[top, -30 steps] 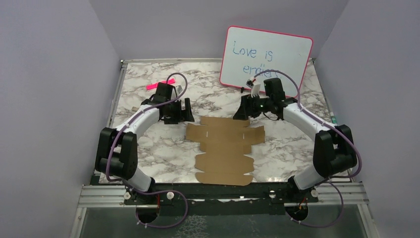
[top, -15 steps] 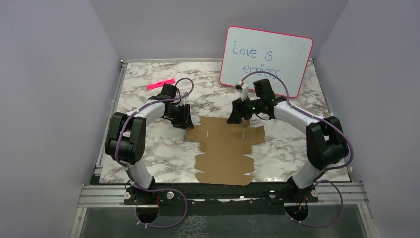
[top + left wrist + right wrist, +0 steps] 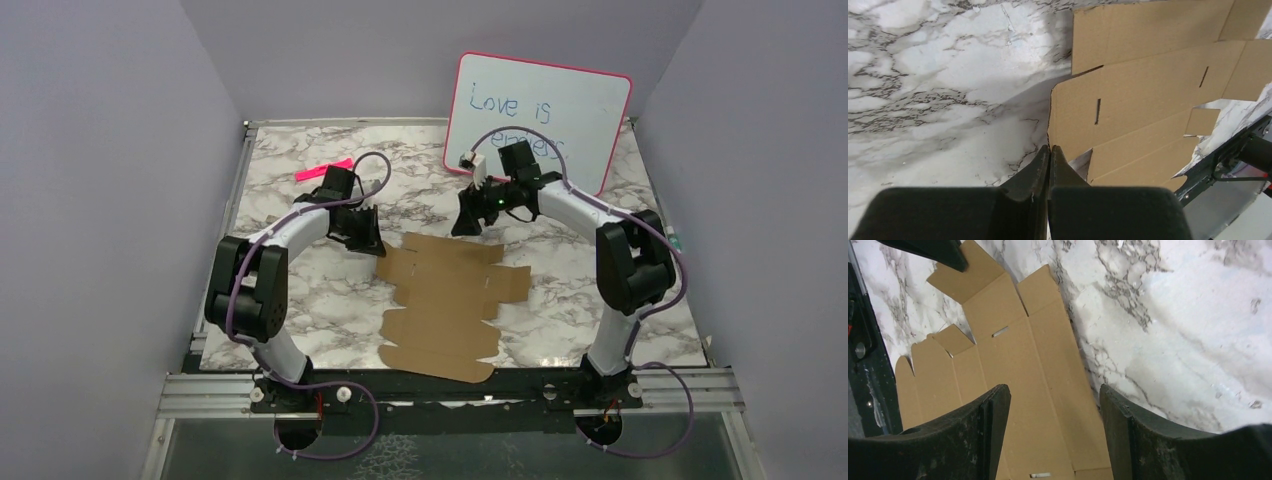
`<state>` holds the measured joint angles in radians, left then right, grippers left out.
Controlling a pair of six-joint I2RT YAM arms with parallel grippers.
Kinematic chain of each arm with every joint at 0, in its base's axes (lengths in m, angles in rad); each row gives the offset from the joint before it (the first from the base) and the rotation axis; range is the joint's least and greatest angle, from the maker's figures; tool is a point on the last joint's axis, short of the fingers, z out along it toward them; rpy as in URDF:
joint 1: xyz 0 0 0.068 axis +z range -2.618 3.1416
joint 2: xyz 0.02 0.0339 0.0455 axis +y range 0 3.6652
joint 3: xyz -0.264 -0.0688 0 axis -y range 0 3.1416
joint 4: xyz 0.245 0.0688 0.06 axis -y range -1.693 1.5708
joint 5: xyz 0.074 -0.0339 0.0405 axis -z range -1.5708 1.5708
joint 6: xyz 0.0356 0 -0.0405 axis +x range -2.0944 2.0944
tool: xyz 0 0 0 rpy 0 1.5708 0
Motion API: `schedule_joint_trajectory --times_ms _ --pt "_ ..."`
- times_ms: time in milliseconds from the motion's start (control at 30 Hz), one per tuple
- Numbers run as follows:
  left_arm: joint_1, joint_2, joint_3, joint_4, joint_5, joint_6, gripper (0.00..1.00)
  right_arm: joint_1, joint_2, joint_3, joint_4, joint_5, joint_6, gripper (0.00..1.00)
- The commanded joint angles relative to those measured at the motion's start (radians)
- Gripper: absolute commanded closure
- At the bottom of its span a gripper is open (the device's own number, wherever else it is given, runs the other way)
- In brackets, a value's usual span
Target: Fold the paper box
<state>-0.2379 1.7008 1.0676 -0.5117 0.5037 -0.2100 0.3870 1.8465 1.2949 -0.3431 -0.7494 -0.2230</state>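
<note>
A flat, unfolded brown paper box (image 3: 445, 300) lies mid-way across the marble table (image 3: 310, 300). The left gripper (image 3: 375, 246) is closed, pinching the sheet's far-left flap corner. The right gripper (image 3: 465, 222) hangs with its jaws apart above the far edge.

Left arm: elbow folded out at 9 o'clock, forearm reaching toward 2 o'clock. Left claw (image 3: 374, 243) tipped down, jaws pressed together, pinching a corner of the paper box (image 3: 445, 305). Right arm: elbow at 3 o'clock, forearm running toward 10 o'clock. Right claw (image 3: 462, 224) pointed down, jaws spread wide, gripping nothing.
</note>
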Motion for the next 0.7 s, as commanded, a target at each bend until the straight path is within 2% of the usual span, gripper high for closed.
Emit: schedule_joint_trajectory --times_ms 0,200,433,667 --pt "-0.005 -0.116 -0.014 0.027 -0.046 0.045 1.00 0.005 0.070 0.113 -0.127 -0.074 -0.127 0.29" --pt "-0.007 -0.184 -0.030 0.056 -0.050 0.052 1.00 0.004 0.153 0.220 -0.231 -0.130 -0.211 0.29" --pt "-0.008 -0.223 -0.052 0.088 -0.034 0.051 1.00 0.005 0.226 0.285 -0.279 -0.149 -0.263 0.32" --pt "-0.008 -0.245 -0.063 0.101 -0.029 0.052 1.00 0.005 0.325 0.376 -0.385 -0.215 -0.338 0.44"
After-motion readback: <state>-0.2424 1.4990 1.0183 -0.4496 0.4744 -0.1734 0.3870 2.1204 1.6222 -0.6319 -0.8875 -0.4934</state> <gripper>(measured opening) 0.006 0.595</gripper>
